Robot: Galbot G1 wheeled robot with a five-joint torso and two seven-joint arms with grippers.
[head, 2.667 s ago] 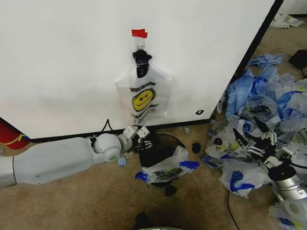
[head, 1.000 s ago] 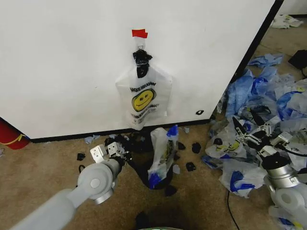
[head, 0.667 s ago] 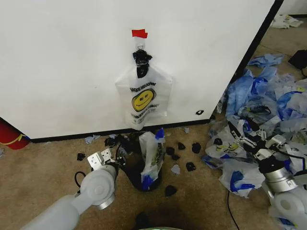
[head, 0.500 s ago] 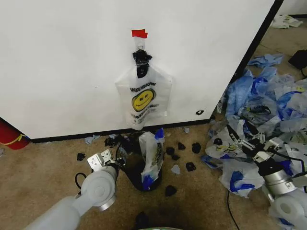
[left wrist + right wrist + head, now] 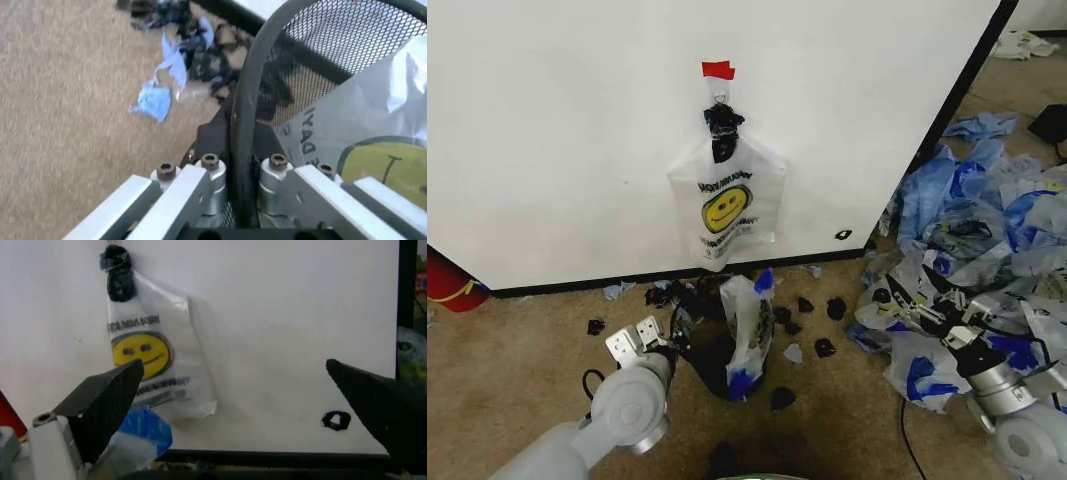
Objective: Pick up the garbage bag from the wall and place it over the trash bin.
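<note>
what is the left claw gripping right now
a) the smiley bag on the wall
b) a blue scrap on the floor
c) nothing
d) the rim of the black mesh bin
d: the left claw has its fingers on either side of the bin rim.

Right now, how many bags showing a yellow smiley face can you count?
2: the garbage bag hangs on the wall; a second bag sits in the trash bin. The bag pile may hide more.

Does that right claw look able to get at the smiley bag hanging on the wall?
Probably yes: the right claw is open and unloaded, and the hanging garbage bag faces it unobstructed. It sits well off above the floor bags, though.
</note>
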